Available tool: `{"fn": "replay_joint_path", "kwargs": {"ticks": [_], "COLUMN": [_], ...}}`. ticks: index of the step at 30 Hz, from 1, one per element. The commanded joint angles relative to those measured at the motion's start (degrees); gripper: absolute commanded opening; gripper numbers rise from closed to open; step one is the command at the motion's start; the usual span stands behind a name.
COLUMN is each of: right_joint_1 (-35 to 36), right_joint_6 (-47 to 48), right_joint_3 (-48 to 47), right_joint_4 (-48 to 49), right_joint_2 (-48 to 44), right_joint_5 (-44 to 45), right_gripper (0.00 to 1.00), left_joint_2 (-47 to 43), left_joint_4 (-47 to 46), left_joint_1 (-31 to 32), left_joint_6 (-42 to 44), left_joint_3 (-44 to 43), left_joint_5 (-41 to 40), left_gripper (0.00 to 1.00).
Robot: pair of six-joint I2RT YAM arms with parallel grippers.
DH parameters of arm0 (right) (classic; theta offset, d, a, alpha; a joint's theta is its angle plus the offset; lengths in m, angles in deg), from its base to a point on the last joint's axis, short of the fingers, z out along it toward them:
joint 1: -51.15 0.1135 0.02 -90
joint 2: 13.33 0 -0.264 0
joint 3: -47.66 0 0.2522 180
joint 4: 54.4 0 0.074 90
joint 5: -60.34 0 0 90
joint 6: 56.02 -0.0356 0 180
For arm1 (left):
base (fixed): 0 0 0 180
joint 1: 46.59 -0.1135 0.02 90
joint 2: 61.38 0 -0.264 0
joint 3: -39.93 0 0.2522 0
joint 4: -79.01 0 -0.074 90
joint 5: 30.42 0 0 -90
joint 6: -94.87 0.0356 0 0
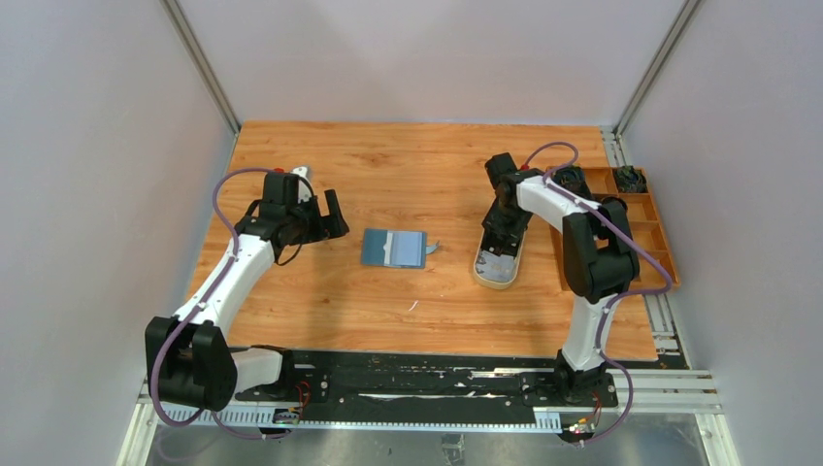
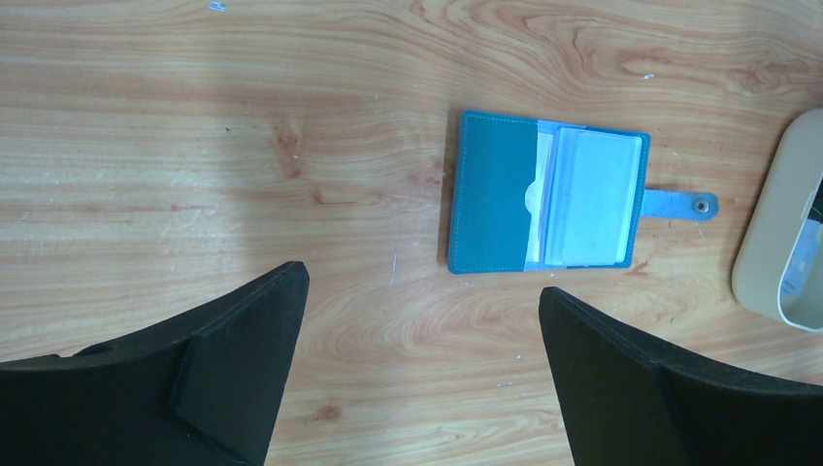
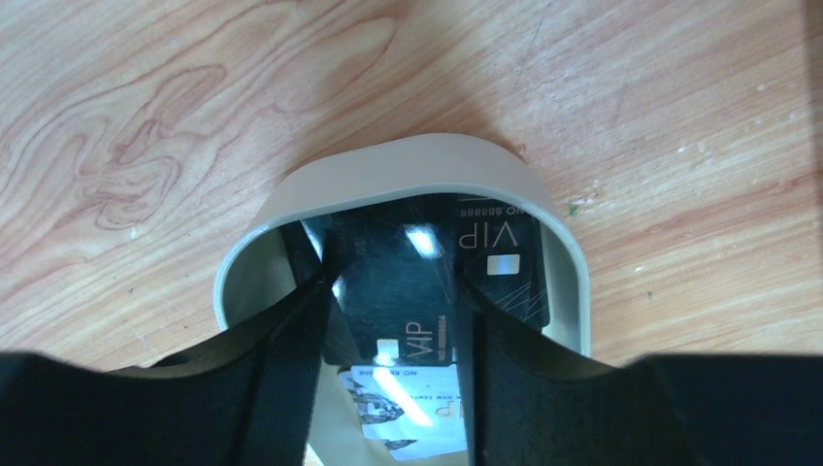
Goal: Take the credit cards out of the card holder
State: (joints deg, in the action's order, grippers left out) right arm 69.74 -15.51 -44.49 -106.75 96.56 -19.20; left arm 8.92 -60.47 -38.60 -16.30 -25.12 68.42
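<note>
The teal-blue card holder (image 1: 394,249) lies open and flat at mid-table, its snap tab pointing right. In the left wrist view the card holder (image 2: 495,189) has clear bluish sleeves on its right side. My left gripper (image 1: 325,216) hovers left of it, open and empty, as the left wrist view (image 2: 422,311) also shows. My right gripper (image 1: 503,238) reaches down into the beige oval tray (image 1: 488,280). In the right wrist view its fingers (image 3: 393,282) stand apart on either side of a black VIP card (image 3: 388,248) lying in the tray (image 3: 408,160). Another black card (image 3: 500,262) and a whitish printed card (image 3: 412,408) lie there too.
A wooden compartment box (image 1: 636,228) with small dark items stands at the table's right edge, behind the right arm. Grey walls close in the table on three sides. The tray's end shows in the left wrist view (image 2: 767,252), right of the card holder.
</note>
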Motion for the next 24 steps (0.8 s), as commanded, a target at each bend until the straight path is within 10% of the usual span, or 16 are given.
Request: {"fn": "replay_joint_path", "kwargs": {"ticks": [1, 15, 20, 24], "right_joint_1": [-0.5, 1.1, 3.0, 5.5], "right_joint_6": [1.8, 13.5, 22.9, 31.0], "right_joint_3": [1.5, -5.5, -2.9, 2.4], "right_joint_4": [-1.1, -6.6, -0.5, 8.2], "right_joint_2": [-0.8, -6.8, -12.8, -19.4], "right_joint_5": [1.0, 3.7, -1.9, -8.3], "right_gripper": [0.0, 0.01, 0.19, 0.57], "left_joint_2": [0.1, 0.0, -0.3, -1.4], "left_joint_4": [-0.2, -0.3, -0.2, -2.0], "left_joint_1": [-0.5, -0.5, -0.5, -0.5], "left_joint_6": [1.0, 0.8, 0.9, 1.1], "left_joint_3": [0.3, 0.3, 0.2, 0.7], "left_joint_5": [0.5, 0.9, 1.0, 3.5], "left_gripper": [1.0, 1.0, 1.0, 1.0]}}
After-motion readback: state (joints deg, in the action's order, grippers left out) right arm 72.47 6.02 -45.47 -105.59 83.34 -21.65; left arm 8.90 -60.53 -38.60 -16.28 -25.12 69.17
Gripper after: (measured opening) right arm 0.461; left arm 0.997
